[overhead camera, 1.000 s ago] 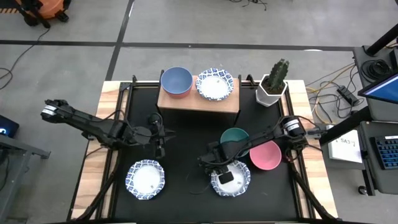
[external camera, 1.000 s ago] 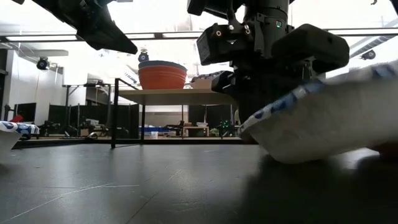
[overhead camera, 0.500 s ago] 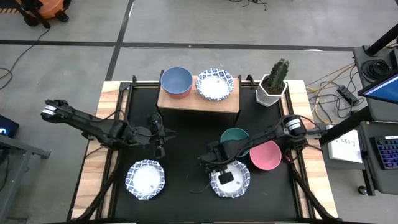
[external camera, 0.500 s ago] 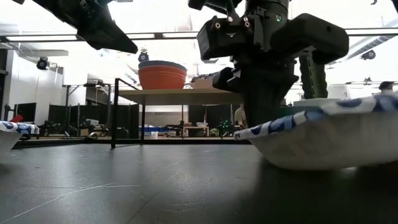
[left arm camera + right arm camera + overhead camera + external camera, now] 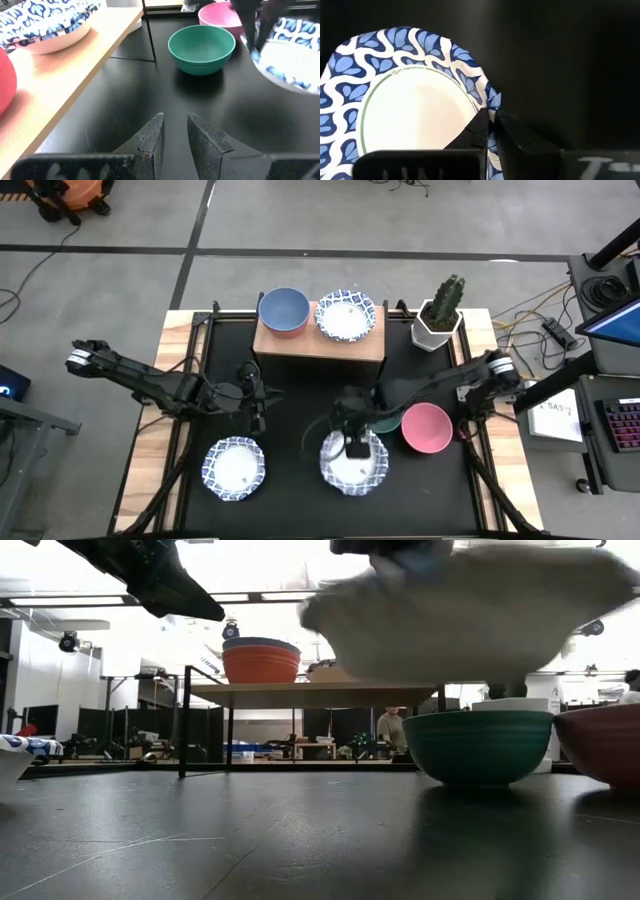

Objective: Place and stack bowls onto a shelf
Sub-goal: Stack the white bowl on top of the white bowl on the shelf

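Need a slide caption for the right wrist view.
Right gripper pinches the rim of a blue-patterned white bowl above the black tabletop.

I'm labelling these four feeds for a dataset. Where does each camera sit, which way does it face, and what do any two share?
High view: overhead, straight down on the shelf, both arms, right gripper shut on a patterned bowl.
Low view: tabletop height, level across; the lifted patterned bowl, green bowl, part of one arm.
Left wrist view: on the left arm, forward past its open left gripper toward the green bowl.
Right wrist view: on the right arm; fingers pinching the bowl's rim.
Shared: low and left wrist views both show the green bowl.
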Action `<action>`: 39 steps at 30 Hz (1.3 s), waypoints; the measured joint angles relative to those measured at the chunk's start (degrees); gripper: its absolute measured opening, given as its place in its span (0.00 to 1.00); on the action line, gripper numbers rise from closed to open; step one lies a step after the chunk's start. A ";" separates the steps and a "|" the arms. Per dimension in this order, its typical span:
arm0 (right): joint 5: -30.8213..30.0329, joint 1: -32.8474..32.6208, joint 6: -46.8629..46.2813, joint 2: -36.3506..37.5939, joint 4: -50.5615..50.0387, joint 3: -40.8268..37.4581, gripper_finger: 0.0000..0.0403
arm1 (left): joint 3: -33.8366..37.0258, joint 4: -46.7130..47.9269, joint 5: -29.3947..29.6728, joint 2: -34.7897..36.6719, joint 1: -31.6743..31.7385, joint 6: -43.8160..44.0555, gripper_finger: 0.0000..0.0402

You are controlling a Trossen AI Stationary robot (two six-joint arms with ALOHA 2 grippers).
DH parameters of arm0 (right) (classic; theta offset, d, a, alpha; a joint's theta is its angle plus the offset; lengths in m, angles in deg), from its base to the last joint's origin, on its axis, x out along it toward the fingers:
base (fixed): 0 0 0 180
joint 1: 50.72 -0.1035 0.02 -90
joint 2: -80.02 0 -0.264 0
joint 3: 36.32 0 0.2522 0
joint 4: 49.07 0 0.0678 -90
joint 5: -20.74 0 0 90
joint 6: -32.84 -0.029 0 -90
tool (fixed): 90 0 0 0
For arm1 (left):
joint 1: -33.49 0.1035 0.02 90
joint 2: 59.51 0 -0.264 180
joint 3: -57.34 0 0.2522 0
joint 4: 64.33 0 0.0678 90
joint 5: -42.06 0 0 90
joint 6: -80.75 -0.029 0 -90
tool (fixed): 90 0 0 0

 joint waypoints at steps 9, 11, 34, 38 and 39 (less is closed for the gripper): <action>-1.01 13.64 -15.53 12.72 0.59 -0.02 0.03 | 0.00 -0.07 0.00 0.00 -0.01 -0.17 0.17; -4.38 17.54 -19.85 14.94 0.59 -0.02 0.03 | 0.00 -0.06 0.00 0.00 0.00 -0.17 0.17; -9.14 45.26 -11.36 8.65 -0.27 12.76 0.03 | 0.00 0.01 0.00 0.00 -0.02 -1.08 0.17; -9.16 46.21 -9.41 5.71 -2.22 15.17 0.03 | 0.00 0.03 0.00 0.00 -0.02 -1.29 0.17; -9.16 46.34 -9.00 5.09 -2.57 15.81 0.03 | 0.00 0.03 0.00 -0.01 -0.01 -1.29 0.17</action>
